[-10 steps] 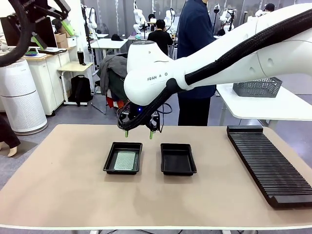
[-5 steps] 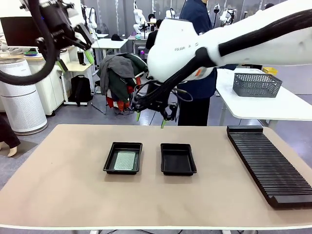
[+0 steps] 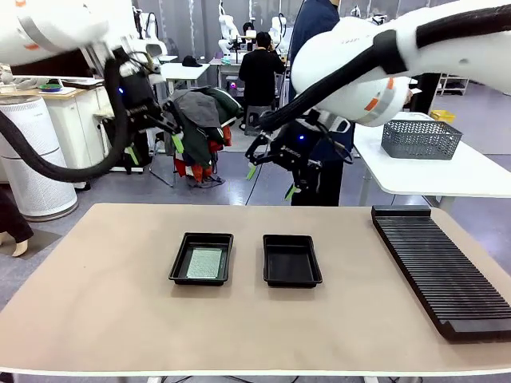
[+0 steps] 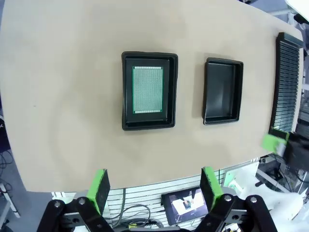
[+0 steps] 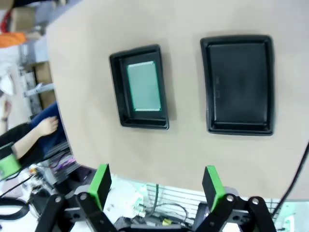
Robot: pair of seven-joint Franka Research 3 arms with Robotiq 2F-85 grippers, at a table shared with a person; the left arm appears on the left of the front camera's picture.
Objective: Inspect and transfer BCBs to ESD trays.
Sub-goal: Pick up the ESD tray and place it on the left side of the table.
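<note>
Green board on black plastic is what we read first in the front view: one BCB (image 3: 204,262) lies flat in the loaded tray (image 3: 201,237), far below the left gripper (image 3: 153,148) and a little to its inner side. The empty tray (image 3: 292,263) sits far below the right gripper (image 3: 270,182). Both grippers hang high above the table with jaws spread wide and nothing between them, so we judge the left arm nearer the board and the right arm nearer the free tray. The board's long axis runs away from us, as do both trays'. In the left wrist view the left gripper's pads (image 4: 99,187) stand wide apart and bare. The BCB lies well ahead of them, its long axis crossing the line between the pads, so we judge a straight descent would close across its short width. In the right wrist view the loaded tray lies ahead between the pads, nearer one of them, and the empty tray lies ahead just outside the other. We cannot tell whether the ribbed rack (image 3: 439,267) holds further boards, and in the left wrist picture it lies near the right edge.
</note>
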